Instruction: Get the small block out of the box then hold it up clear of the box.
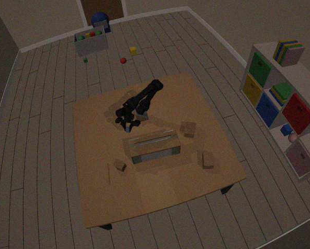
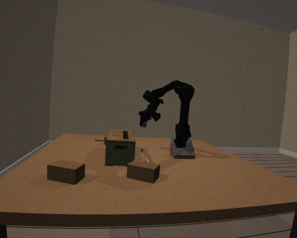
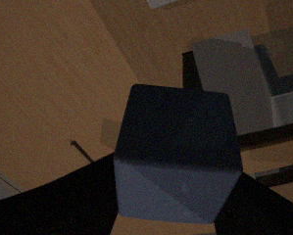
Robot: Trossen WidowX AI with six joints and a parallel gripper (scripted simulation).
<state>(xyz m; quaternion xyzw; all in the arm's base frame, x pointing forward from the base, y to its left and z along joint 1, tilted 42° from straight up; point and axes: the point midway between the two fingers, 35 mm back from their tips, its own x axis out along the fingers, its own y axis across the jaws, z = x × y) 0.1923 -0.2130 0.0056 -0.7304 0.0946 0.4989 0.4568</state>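
Note:
My gripper point(image 1: 127, 128) point(image 2: 143, 124) is shut on a small blue block point(image 1: 127, 129) point(image 2: 143, 125) point(image 3: 177, 152). In the wrist view the block fills the middle, between the two dark fingers. The gripper holds it in the air, higher than the box's top in the exterior view, and on the robot-base side of the box. The box point(image 1: 155, 149) point(image 2: 119, 152) stands upright on the table point(image 1: 96, 187) point(image 2: 194, 184), with a wooden top, a slot in it and green ends. Its shelf is not clearly seen.
Brown blocks point(image 1: 188, 129) point(image 1: 208, 160) point(image 2: 65, 171) point(image 2: 143, 171) stand beyond one end of the box. A smaller brown block point(image 1: 120, 165) and a thin stick point(image 1: 109, 174) lie off the other end. The robot's base point(image 2: 182, 152) stands behind the box.

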